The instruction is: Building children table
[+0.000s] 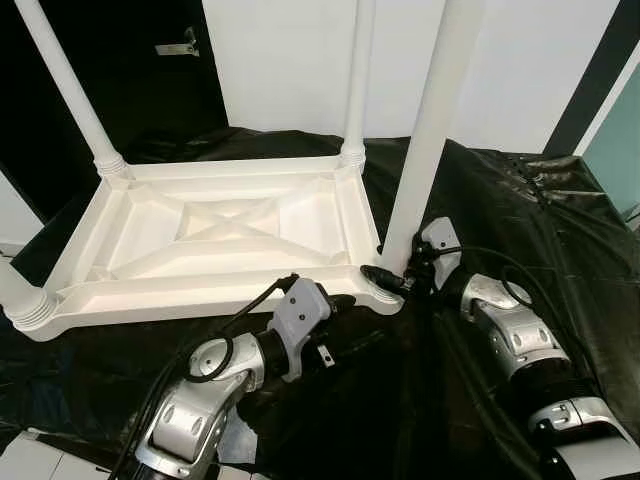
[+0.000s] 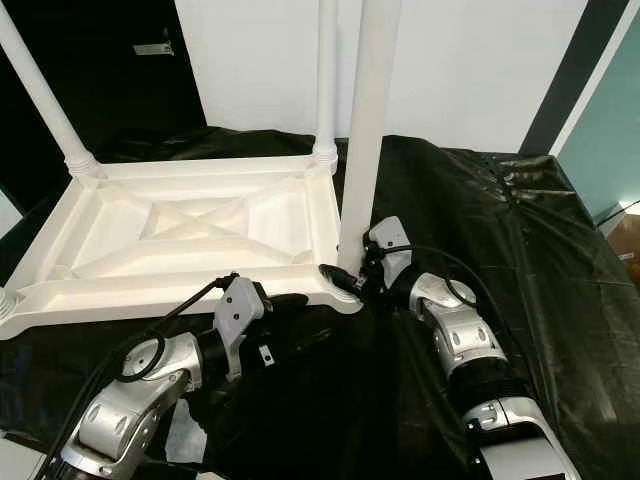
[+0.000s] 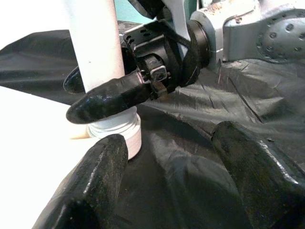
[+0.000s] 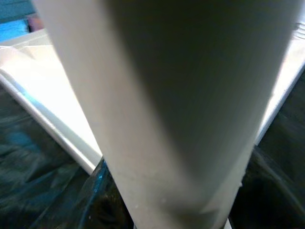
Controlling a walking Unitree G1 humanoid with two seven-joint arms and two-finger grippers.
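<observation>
Your right gripper (image 1: pixel 392 280) is clamped on the near-right leg (image 1: pixel 432 130) just above its socket — the tabletop (image 1: pixel 215 240) lies upside down on black sheeting (image 1: pixel 520 220). Your left gripper (image 3: pixel 167 186) hovers spread beside it, holding nothing.

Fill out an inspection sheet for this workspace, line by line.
Surface: black sheet on a work table, wrinkled.
Job's things: white tabletop upside down; four legs upright in its corners.
Clutter: nothing seen.
Grippers: right gripper clasps the near-right leg at its base; left gripper open, at the tabletop's near edge, facing that leg.
Cables: black cables along both arms.
Surroundings: white wall, dark door.
</observation>
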